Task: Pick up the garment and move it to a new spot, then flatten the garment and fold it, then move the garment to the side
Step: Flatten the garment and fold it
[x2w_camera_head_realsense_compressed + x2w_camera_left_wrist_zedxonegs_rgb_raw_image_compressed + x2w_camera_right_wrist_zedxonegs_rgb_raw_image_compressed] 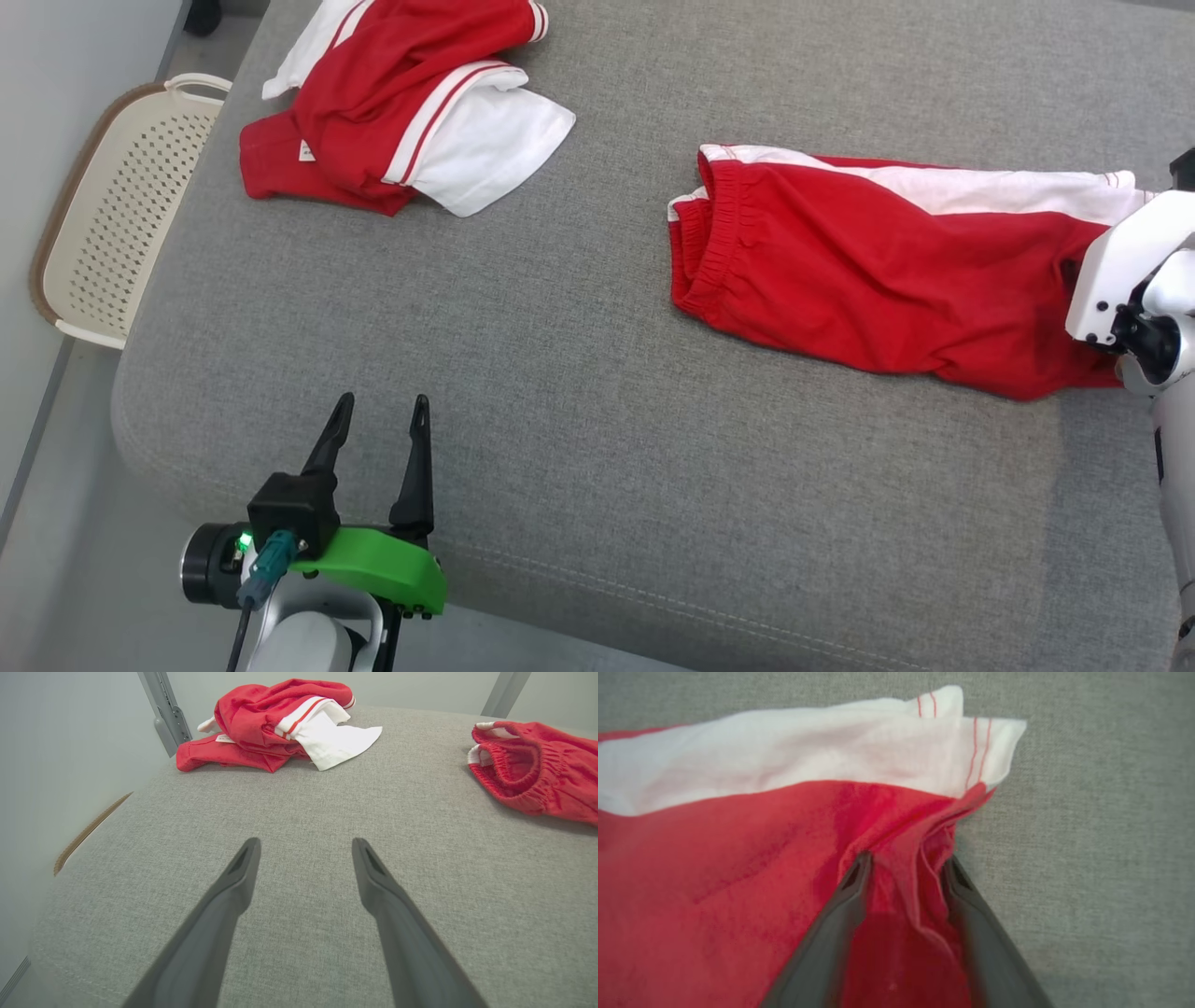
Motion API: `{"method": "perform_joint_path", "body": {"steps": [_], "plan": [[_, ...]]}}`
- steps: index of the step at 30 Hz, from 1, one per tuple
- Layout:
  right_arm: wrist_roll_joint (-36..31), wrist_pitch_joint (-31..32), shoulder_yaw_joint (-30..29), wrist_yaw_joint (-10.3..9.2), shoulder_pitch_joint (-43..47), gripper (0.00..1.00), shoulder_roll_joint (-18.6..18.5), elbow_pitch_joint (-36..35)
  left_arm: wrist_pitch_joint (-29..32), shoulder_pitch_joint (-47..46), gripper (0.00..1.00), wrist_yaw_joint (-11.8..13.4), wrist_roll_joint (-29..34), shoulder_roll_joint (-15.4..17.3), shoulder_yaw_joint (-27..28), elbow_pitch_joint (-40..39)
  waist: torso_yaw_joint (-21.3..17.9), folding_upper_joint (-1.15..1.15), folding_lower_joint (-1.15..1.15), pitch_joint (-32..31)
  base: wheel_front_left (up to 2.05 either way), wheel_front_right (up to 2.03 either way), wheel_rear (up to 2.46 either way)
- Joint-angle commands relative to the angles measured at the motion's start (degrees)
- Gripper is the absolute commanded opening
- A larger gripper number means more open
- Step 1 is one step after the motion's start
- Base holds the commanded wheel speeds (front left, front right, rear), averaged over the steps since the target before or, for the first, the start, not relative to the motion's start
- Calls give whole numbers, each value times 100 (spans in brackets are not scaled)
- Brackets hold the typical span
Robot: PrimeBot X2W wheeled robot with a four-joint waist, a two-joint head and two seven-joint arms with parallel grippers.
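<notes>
The garment (840,271) is a pair of red shorts with a white side stripe, lying lengthwise on the right of the grey cushion, waistband toward the middle. In the left wrist view the garment's (528,774) waistband shows at the right. My right gripper (908,858) is down on the garment's (738,868) hem end. Its jaws are partly apart, with a raised fold of red cloth between them. In the head view its fingers are hidden behind the pale right wrist (1125,271). My left gripper (378,406) (303,847) hovers open and empty over the cushion's near left edge.
A second heap of red and white clothes (401,103) (285,723) lies at the far left of the grey cushion (597,448). A cream perforated basket (112,215) stands on the floor beyond the cushion's left edge. Bare cushion separates the two garments.
</notes>
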Motion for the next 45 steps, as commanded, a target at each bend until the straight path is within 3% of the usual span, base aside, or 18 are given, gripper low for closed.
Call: {"method": "perform_joint_path", "body": {"steps": [1,8,22,35,45], "plan": [[57,133,95,44,204,2,100,174,-30,-6,100,-22,-35,-7,-8,30,3,0,0,-48,0,0,0],[-84,36,128,21,167,0,-139,113,-44,46,100,-24,-59,-3,-35,86,-28,0,0,-159,0,0,0],[-219,438,340,22,227,0,-822,-348,-39,202,100,24,-118,52,-108,151,-91,0,0,-525,0,0,0],[218,653,1647,23,72,0,-374,-1001,-31,195,100,31,-182,45,-182,146,27,0,0,-728,0,0,0],[430,528,2337,23,-456,0,-2,-424,-57,183,100,-31,-204,-85,-333,261,468,0,0,-765,0,0,0]]}}
